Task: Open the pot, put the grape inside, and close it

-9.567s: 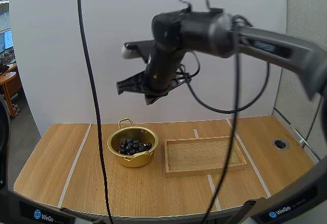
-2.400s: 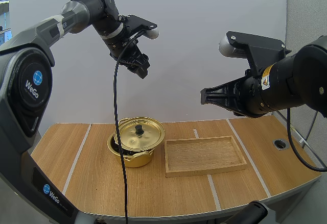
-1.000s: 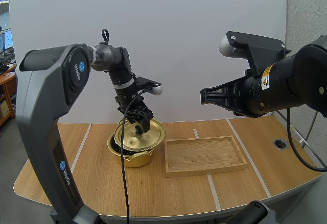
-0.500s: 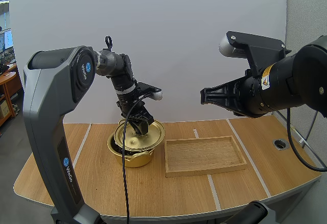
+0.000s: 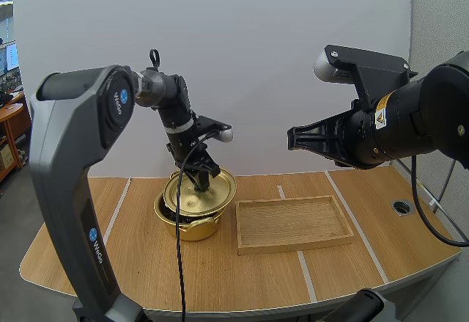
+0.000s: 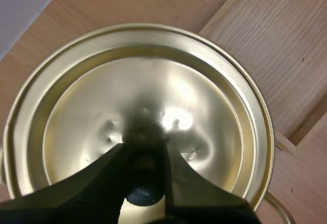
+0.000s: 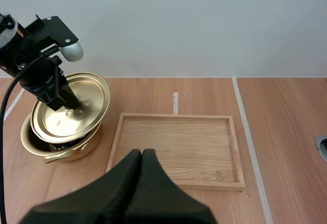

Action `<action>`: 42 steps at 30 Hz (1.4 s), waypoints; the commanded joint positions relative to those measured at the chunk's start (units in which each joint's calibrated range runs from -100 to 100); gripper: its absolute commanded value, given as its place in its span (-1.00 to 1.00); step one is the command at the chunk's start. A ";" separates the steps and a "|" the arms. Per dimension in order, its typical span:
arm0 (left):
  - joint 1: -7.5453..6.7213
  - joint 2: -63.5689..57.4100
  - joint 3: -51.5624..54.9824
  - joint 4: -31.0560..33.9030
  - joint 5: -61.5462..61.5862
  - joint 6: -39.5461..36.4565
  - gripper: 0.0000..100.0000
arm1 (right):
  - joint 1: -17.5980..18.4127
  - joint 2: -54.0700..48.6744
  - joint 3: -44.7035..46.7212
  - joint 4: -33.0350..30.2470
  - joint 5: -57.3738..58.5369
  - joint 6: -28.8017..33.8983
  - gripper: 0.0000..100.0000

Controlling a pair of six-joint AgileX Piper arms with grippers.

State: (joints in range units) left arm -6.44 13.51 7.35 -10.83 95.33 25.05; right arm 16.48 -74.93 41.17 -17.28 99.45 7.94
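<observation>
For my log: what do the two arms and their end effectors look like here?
The left arm has grey shell links with round blue WeGo badges and a darker black wrist. The right arm has a bulky black housing, a yellow warning-triangle label and a pale grey rounded cap. The left end effector and right end effector each have two tapered matte black fingers.

Wood worktop w/ pale stripes: gold pot left of centre, wooden tray just beside it on the right.

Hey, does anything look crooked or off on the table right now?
Yes: the lid sits tilted and off-centre on the pot, a gap open at one side, with the left pincer pinching its knob.
</observation>
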 commanded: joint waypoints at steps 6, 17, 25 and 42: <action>-0.02 -11.54 -1.19 0.11 4.67 -0.19 -1.00 | -0.20 -0.68 0.06 -0.25 0.55 -0.45 -1.00; -0.02 -11.85 3.80 2.99 4.67 -1.74 -1.00 | -0.20 -0.68 0.06 0.00 0.55 -0.45 -1.00; -0.02 -10.41 9.51 3.40 -2.10 -0.96 -1.00 | -0.20 -0.68 0.06 0.09 0.55 -0.45 -1.00; -0.02 -4.01 9.12 5.13 -6.30 -0.86 -1.00 | -0.20 -0.68 0.06 1.16 0.55 -0.45 -1.00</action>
State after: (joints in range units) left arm -6.44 8.67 16.57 -6.16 88.29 24.10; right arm 16.48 -74.93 41.17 -15.97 99.45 7.94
